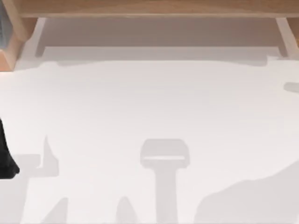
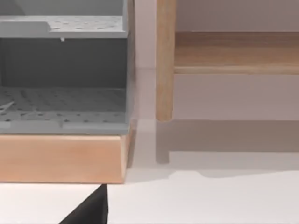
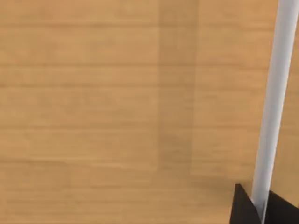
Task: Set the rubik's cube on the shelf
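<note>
The rubik's cube is out of view. The shelf (image 1: 154,7), a long light-brown wooden board, runs across the far edge of the table in the top view. It appears again in the left wrist view as a board (image 2: 233,51) behind an upright wooden support (image 2: 164,60). In the right wrist view a wood-planked floor (image 3: 117,112) lies well below the dark tip of my right gripper (image 3: 261,207). My left arm (image 1: 5,156) sits at the table's left edge, and a dark part of my left gripper (image 2: 91,207) hangs above the white tabletop.
A grey perforated rack (image 2: 60,70) on a wooden base (image 2: 60,158) stands at the far left, beside the shelf support. A white strip (image 3: 273,93) crosses the right wrist view. Arm shadows lie on the white tabletop (image 1: 149,102).
</note>
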`<state>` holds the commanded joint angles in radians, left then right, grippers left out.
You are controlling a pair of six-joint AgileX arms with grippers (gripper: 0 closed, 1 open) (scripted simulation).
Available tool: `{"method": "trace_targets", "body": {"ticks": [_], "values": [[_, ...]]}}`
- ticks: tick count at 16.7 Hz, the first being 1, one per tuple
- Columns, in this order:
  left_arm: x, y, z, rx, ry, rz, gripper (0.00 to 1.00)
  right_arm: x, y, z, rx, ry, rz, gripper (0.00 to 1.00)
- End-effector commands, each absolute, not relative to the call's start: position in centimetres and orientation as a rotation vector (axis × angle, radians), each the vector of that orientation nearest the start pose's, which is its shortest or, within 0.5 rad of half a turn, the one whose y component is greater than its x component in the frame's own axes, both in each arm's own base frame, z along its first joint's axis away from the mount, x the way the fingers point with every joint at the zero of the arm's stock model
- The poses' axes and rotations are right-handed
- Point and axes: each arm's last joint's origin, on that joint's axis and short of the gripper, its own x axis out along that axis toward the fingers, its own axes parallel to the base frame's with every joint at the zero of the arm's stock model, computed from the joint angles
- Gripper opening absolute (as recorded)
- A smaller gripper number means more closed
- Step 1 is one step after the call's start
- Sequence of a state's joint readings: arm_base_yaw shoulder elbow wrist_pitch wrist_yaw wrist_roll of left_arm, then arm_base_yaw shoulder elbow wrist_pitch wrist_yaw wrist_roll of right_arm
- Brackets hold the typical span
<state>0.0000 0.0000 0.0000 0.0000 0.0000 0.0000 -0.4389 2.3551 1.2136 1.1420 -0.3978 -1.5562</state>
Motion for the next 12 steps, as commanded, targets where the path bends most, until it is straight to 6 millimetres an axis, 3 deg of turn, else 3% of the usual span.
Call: {"method": "trace_targets", "body": {"ticks": [3,9,12], "values": [[10.6,-0.1,16.0,0.000,0.000,0.000,1.00,41.8,-18.5,9.3,-1.575,0.000,-0.021,0.00],[10.6,-0.1,16.0,0.000,0.000,0.000,1.00,37.0,-18.0,8.4,-1.560,0.025,0.003,0.00],[10.6,-0.1,16.0,0.000,0.000,0.000,1.00,36.4,-18.1,8.8,-1.567,0.014,-0.008,0.00]]}}
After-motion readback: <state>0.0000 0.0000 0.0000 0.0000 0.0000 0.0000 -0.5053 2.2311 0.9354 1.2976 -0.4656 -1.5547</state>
